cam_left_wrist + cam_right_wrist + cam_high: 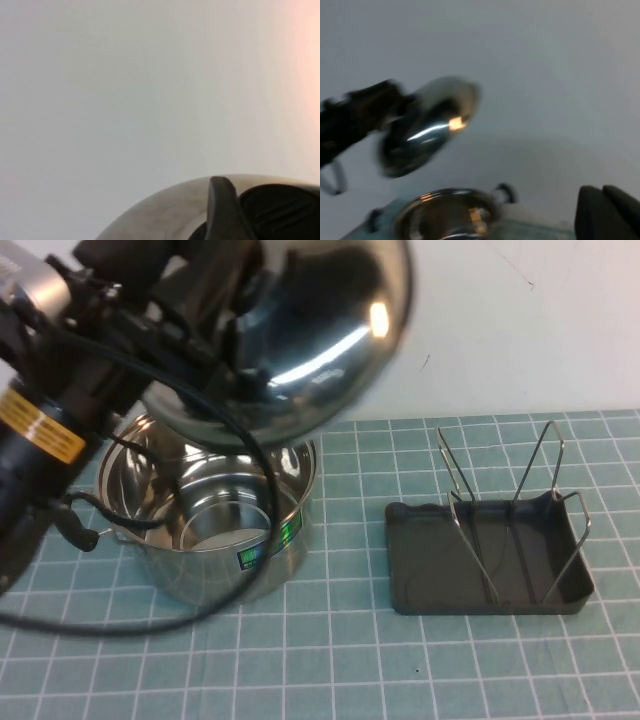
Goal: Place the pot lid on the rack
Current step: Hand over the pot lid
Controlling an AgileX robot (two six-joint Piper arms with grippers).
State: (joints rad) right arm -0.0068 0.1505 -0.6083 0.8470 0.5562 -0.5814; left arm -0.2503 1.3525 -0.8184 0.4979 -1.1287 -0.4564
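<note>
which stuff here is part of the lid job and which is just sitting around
In the job:
- pot lid, held up in the air by the left gripper
- rack, nothing in it yet

Just there:
- pot, uncovered
- right gripper, off to the side, holding nothing

pot lid (300, 330): top cut off by the high view's edge; its knob is hidden
left gripper (215, 310): a finger shows in the left wrist view
right gripper (607, 212): only its dark fingertips show
pot (215, 525): far rim hidden behind the lid
</note>
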